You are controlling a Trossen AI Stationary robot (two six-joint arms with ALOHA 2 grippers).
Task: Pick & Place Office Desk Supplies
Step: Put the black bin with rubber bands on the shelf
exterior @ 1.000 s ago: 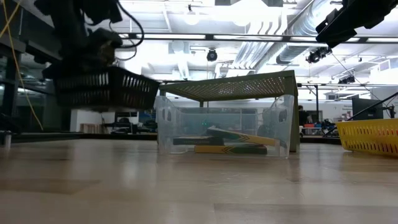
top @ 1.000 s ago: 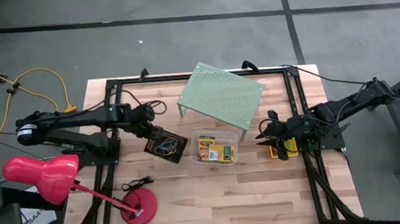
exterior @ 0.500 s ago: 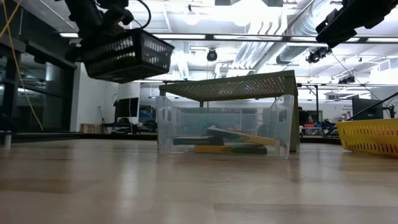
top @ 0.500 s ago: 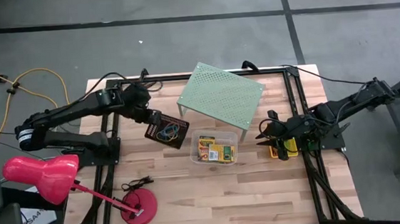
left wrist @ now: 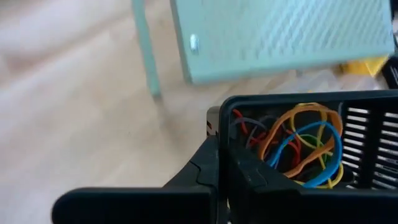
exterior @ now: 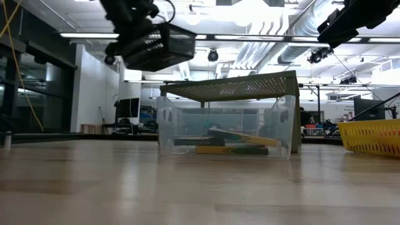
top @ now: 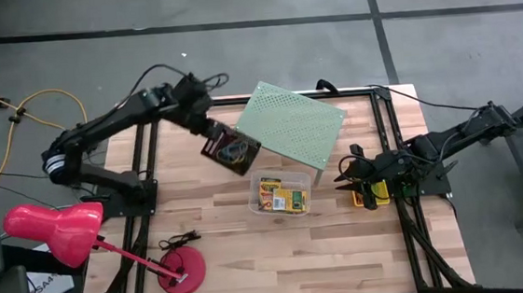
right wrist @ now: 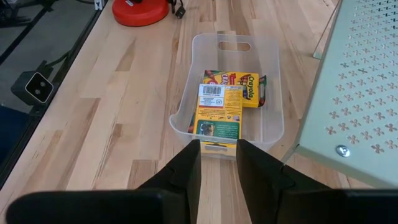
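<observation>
Holding: your left pincer [top: 206, 129] clamps the mesh tray [top: 232, 150] aloft.
Tray's long axis slants toward the green shelf [top: 290, 125]; right pincer [top: 346, 176] stands part open.

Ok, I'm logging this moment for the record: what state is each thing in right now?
Black mesh tray: held in the air by the left gripper, beside the green shelf, rubber bands inside.
Left gripper: shut on the tray's rim.
Clear tub: on the table, holding card boxes.
Yellow basket: on the table.
Right gripper: empty, fingers apart, over the yellow basket.
</observation>
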